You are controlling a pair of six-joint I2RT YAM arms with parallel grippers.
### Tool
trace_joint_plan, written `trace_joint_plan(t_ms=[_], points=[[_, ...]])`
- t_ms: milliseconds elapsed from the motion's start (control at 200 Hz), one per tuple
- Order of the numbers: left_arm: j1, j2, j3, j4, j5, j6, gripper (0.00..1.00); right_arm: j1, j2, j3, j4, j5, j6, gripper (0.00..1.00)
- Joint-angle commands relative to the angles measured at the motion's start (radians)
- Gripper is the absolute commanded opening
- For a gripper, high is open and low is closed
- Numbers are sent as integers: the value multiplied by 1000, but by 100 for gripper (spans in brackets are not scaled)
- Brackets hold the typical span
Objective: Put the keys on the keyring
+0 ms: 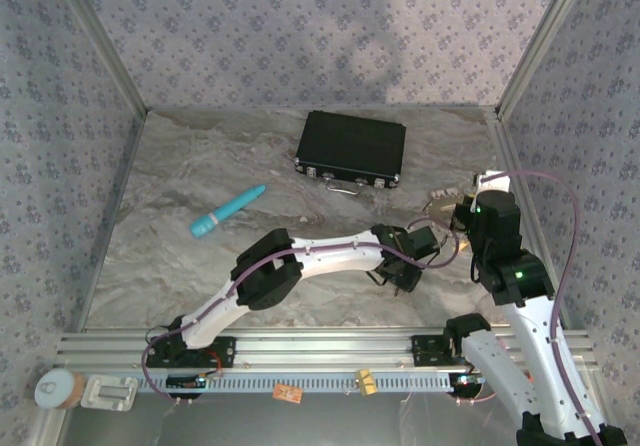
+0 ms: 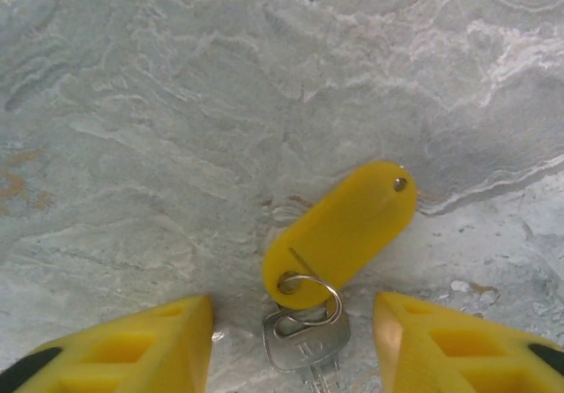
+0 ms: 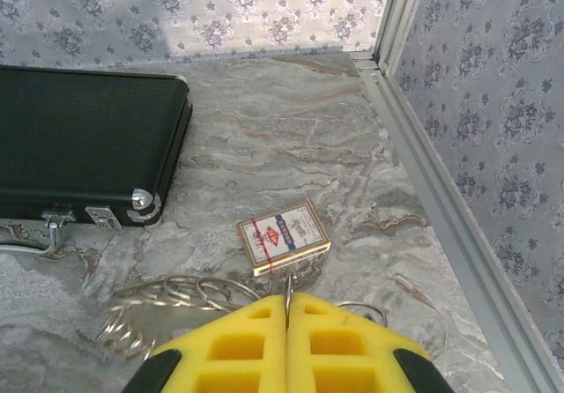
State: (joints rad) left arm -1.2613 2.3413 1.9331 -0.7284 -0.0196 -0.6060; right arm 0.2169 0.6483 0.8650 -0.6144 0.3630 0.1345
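A silver key (image 2: 304, 344) on a small split ring with a long yellow tag (image 2: 344, 230) lies flat on the marble table. It sits between the two yellow fingers of my left gripper (image 2: 293, 322), which is open and touches neither key nor tag. My left gripper (image 1: 400, 266) hangs low over the table, right of centre. My right gripper (image 3: 288, 298) is shut on the keyring (image 3: 288, 283), whose thin metal edge sticks up edge-on between the pads. More wire loops (image 3: 176, 292) lie just left of the pads. My right gripper (image 1: 455, 216) is near the right wall.
A black rectangular case (image 1: 352, 149) lies at the back centre, also seen as the case (image 3: 79, 142) at the left. A small card box (image 3: 282, 237) lies just beyond my right fingers. A teal stick (image 1: 228, 212) lies at mid-left. The metal wall rail (image 3: 441, 208) runs along the right.
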Motion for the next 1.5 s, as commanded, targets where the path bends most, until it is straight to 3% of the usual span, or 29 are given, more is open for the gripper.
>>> trace_joint_plan(t_ms=[0, 315, 675, 940, 1129, 1494], points=[[7, 52, 47, -26, -1, 12, 45, -7, -13, 26, 19, 1, -9, 0], [2, 30, 23, -63, -94, 45, 29, -8, -13, 23, 22, -6, -12, 0], [21, -145, -233, 12, -174, 30, 16, -10, -12, 17, 28, -15, -9, 0], [60, -310, -460, 79, -167, -5, 19, -11, -6, 11, 33, -45, -9, 0], [126, -438, -647, 168, -95, -62, 19, -10, 6, -1, 31, -72, -6, 0], [166, -485, -686, 180, -77, -112, 34, -8, 30, -12, 37, -104, -6, 0]])
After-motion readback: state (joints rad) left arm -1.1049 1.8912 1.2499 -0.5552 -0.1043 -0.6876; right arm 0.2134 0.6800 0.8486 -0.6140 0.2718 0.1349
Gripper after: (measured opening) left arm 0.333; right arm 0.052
